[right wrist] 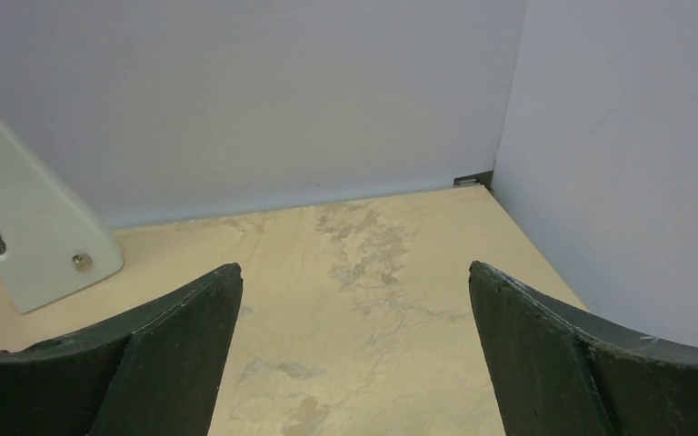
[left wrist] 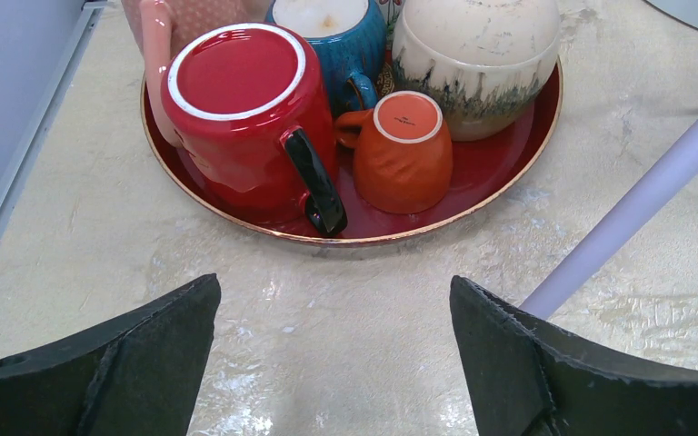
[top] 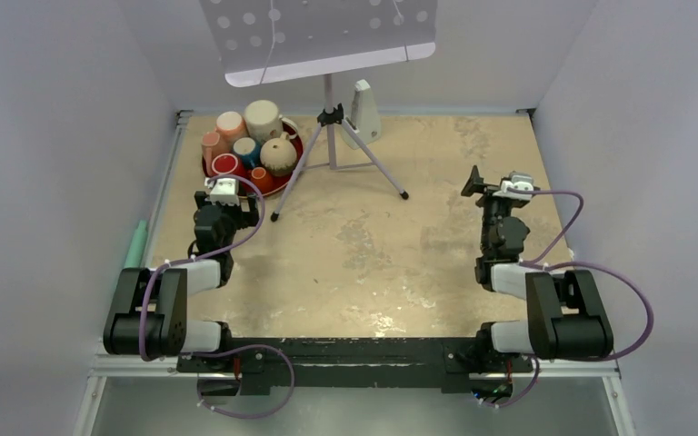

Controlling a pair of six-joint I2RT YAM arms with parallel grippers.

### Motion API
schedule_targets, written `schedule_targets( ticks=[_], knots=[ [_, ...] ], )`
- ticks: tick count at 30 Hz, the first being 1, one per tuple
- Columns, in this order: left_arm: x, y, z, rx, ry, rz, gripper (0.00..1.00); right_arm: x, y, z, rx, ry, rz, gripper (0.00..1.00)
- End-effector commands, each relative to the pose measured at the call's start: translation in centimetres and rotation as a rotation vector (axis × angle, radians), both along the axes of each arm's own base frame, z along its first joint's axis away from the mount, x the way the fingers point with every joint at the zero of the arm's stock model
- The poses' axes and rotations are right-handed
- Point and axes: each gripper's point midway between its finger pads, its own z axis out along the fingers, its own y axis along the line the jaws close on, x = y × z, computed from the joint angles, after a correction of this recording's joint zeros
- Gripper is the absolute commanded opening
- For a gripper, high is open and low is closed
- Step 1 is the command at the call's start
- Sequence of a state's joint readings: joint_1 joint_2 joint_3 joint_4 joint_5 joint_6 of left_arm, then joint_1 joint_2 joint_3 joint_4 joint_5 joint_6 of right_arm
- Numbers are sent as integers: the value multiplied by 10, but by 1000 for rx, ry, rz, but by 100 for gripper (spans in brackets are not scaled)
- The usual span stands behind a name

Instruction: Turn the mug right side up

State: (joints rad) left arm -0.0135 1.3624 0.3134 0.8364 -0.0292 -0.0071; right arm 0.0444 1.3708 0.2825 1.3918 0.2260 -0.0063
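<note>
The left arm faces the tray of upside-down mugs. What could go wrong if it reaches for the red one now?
1. The red mug stands close between the orange mug and the pink mug; the left gripper, fingers open, may knock a neighbour over.
2. Its black handle points toward the gripper and could block a clean grasp.
3. The stand leg runs just right of the tray; the arm might hit it while turning the mug.

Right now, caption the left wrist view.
Open left end effector faces a red tray; red mug and orange mug sit upside down.
</note>
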Motion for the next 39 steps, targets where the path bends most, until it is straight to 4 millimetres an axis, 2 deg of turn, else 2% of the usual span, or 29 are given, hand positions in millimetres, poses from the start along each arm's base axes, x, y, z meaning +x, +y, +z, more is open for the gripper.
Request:
schedule_targets(
  ticks=[1, 5, 8, 12, 16, 18, 21, 23, 25, 27, 29, 30, 32, 33, 36, 39],
  knots=[
    [8, -4, 22, -16, -77, -13, 100, -1, -4, 46, 25, -81, -19, 99],
    [1, -13, 38, -10, -126, -73, 100, -9, 1, 71, 11, -108, 10, 99],
    [-7, -12, 58, -10, -137, -70, 100, -9, 3, 86, -26, -80, 19, 99],
    [-22, -35, 89, 57, 36, -249, 99, -3, 30, 103, -101, -58, 162, 99],
    [-50, -58, 85, 63, 324, -463, 90, -2, 55, 115, -163, -71, 293, 99],
    [-54, -62, 87, 82, 387, -531, 87, -1, 61, 119, -171, -71, 326, 99],
    [-57, -52, 90, 101, 467, -597, 85, -1, 70, 121, -186, -64, 379, 99],
    [-57, -40, 83, 158, 543, -626, 82, -2, 76, 118, -193, -52, 413, 99],
    [-37, -13, 76, 197, 612, -524, 73, -2, 80, 115, -188, -35, 433, 99],
    [-18, 15, 70, 171, 711, -332, 52, -4, 81, 112, -179, -24, 445, 99],
    [-9, 29, 67, 56, 810, -110, 41, -5, 84, 109, -168, -23, 461, 98],
    [-8, 35, 67, 4, 838, 27, 40, -6, 86, 107, -163, -25, 467, 98],
    [-6, 32, 64, -100, 860, 226, 38, -5, 87, 104, -149, -21, 471, 98],
    [-1, 27, 62, -121, 853, 268, 38, -4, 88, 102, -140, -16, 475, 97],
    [21, 8, 59, -59, 779, 307, 40, -3, 89, 101, -101, -10, 483, 96],
    [42, 4, 48, -40, 740, 376, 44, -4, 90, 103, -73, -13, 488, 95]
  ],
)
